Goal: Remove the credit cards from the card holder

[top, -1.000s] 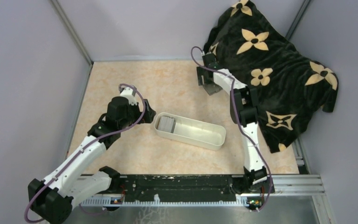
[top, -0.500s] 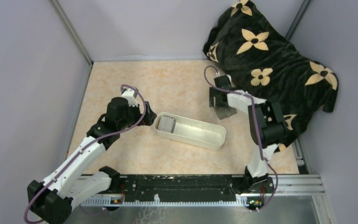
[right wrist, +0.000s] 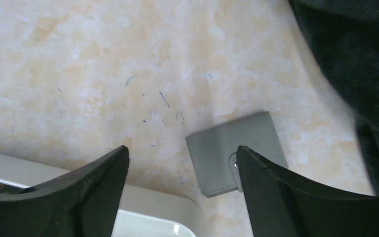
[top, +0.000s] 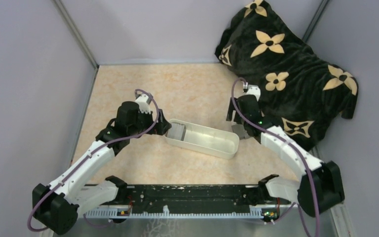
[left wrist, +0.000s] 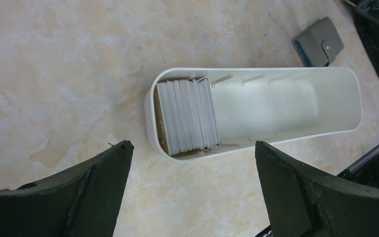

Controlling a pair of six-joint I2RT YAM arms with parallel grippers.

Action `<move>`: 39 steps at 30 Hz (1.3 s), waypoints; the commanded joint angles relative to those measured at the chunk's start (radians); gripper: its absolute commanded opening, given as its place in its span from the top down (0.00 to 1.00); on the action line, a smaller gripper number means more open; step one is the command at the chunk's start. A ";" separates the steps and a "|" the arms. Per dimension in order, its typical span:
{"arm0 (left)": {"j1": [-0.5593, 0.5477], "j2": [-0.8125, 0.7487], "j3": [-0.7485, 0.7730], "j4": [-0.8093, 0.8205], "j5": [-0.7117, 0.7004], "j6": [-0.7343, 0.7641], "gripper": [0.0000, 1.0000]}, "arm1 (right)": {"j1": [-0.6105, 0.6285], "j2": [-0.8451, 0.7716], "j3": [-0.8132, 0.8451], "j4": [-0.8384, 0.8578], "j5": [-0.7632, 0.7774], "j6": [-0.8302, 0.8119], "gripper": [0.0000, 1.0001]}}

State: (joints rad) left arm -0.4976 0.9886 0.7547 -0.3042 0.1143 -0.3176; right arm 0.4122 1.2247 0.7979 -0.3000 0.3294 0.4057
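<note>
Left tool (left wrist: 192,145), jaws apart, hangs over the left end of the long white plastic tray (left wrist: 276,103). Right tool (right wrist: 181,148), also apart, has swung in over the small grey bifold card holder (right wrist: 237,158), which lies closed on the bench (right wrist: 79,74) beside the tray's right end. Grasping it is judged the next step.

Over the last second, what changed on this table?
The right arm swung back toward its base, bringing the grey wallet along; it now lies flat beside the right end of the white tray under open jaws, apparently let go. The left arm edged toward the tray. Tray and card stack stayed put.
</note>
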 commanded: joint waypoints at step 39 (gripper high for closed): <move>-0.006 0.045 0.043 -0.066 -0.069 -0.029 0.06 | 0.111 -0.263 -0.268 -0.033 -0.203 0.180 0.59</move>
State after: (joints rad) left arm -0.4980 1.0710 0.7570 -0.3386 0.0814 -0.3439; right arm 0.5156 0.9215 0.5102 -0.4351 0.1619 0.5831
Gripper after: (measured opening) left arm 0.934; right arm 0.418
